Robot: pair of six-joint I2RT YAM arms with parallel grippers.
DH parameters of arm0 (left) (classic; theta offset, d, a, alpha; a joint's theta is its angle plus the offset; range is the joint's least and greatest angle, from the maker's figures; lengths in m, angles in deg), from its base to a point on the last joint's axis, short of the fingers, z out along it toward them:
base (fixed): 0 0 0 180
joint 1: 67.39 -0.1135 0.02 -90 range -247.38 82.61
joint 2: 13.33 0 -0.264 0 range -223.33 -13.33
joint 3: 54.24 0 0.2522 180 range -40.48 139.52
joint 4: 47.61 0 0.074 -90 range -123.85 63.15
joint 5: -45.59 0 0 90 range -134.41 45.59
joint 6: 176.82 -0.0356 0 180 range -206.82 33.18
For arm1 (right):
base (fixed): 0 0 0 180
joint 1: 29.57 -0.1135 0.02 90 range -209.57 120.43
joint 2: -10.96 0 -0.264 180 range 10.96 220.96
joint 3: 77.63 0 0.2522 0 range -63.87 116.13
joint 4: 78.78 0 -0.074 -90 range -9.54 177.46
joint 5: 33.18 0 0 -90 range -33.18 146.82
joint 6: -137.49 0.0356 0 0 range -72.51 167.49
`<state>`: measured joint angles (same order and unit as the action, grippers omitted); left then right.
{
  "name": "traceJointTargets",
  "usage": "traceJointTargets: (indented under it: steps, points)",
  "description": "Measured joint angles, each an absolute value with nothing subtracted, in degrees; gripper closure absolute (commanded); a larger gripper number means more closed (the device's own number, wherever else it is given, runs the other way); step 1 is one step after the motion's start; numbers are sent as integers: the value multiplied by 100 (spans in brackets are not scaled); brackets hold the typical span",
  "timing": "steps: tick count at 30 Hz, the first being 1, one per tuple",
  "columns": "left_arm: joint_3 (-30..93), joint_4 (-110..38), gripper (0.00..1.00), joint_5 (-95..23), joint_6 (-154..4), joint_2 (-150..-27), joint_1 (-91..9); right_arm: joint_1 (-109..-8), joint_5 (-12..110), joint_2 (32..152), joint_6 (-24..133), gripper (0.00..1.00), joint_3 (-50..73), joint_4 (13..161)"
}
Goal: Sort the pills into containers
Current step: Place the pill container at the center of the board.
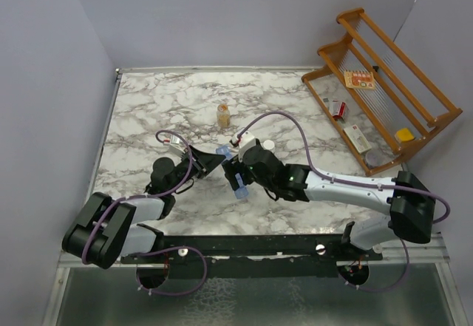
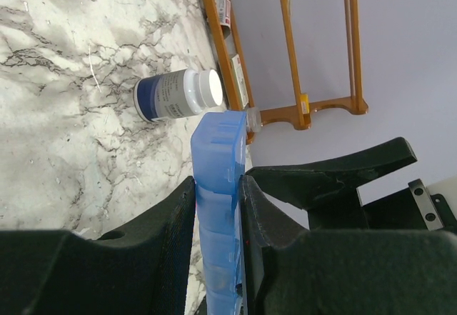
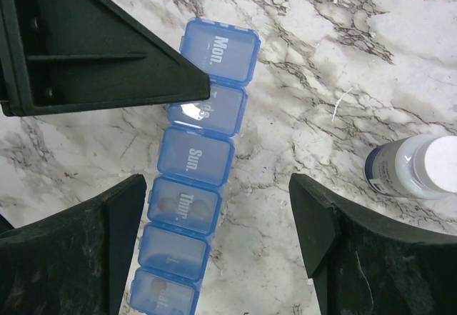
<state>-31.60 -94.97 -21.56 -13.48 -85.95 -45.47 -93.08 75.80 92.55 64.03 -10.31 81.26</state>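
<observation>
Centrally over the marble table (image 1: 162, 104), the containers (image 3: 191, 165) form one blue strip with lids shut. The left gripper (image 2: 218, 186) pinches it near one end. The right gripper (image 3: 214, 186) hangs above, jaws spread wide on either side. A white-capped bottle (image 3: 414, 166) is near, an amber bottle (image 1: 223, 114) farther off.

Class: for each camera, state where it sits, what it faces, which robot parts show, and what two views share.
Top external: above, behind the bases, facing down on the table; both arms.
Left wrist: faces the rack; left gripper clamps the containers.
Right wrist: faces down; open right gripper above them.
Wrist views share the white-capped bottle.
</observation>
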Motion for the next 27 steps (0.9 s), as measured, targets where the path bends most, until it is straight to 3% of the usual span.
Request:
traceJointTargets:
  steps: [8,14,19,27]
  points:
    - [-3149,-9495,94,-2156,-1350,-8783,-4547,-9498,7768,9561,6237,18,-858,7982]
    - [-3149,-9495,94,-2156,-1350,-8805,-4547,-9522,7860,9781,6219,28,-734,7831]
    - [-3149,-9495,94,-2158,-1350,-8866,-4547,-9557,7908,10072,6221,30,-614,7700]
    - [-3149,-9495,94,-2182,-1355,-8890,-4547,-9633,7997,10253,6224,50,-454,7602]
